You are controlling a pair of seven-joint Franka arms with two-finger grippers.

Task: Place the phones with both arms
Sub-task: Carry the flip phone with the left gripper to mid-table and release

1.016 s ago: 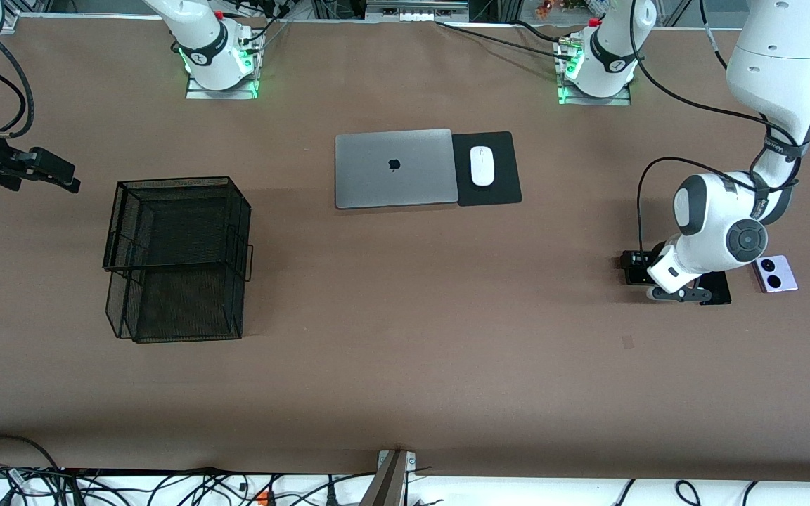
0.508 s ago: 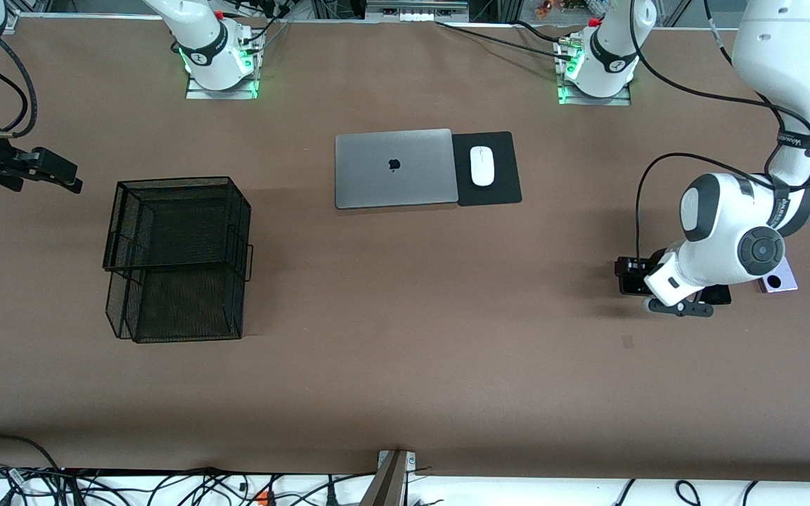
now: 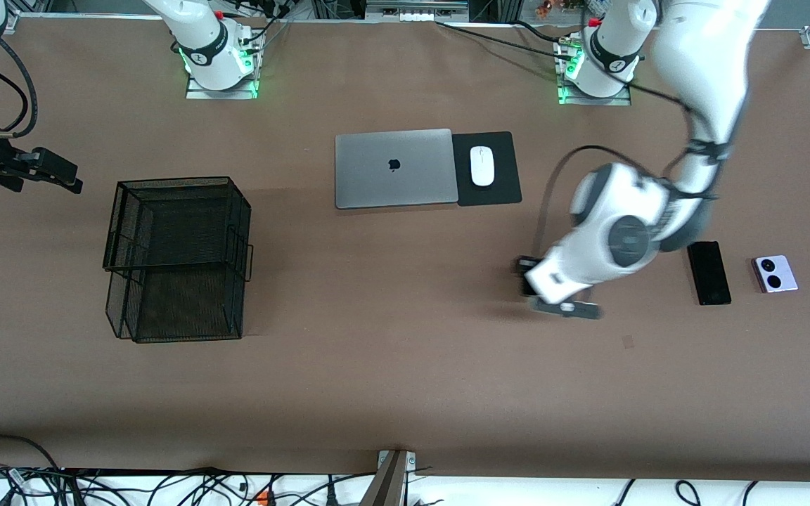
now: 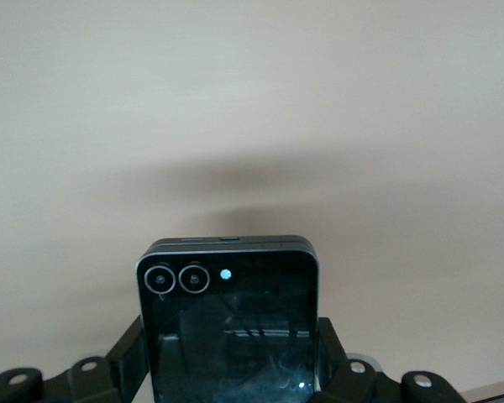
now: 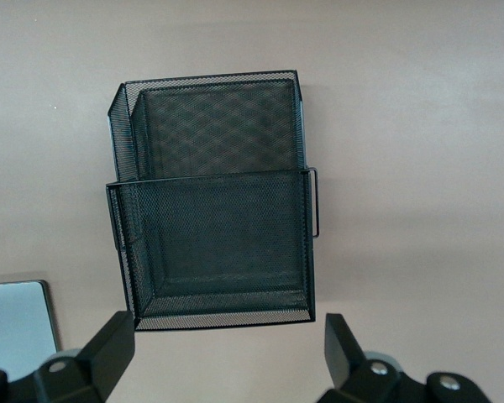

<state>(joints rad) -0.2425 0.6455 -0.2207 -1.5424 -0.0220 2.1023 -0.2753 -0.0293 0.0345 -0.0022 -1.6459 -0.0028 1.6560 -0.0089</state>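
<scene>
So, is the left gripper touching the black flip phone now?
Touching. The left wrist view shows the black flip phone clamped between the jaws of the left gripper, above bare table.

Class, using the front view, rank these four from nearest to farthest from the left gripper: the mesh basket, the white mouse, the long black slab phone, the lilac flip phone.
Measured from the left gripper, shut on the black flip phone:
1. White mouse, on its pad beside the laptop.
2. Long black slab phone, toward the left arm's end; close to the mouse's distance.
3. Lilac flip phone, beside the slab phone.
4. Mesh basket, toward the right arm's end.
</scene>
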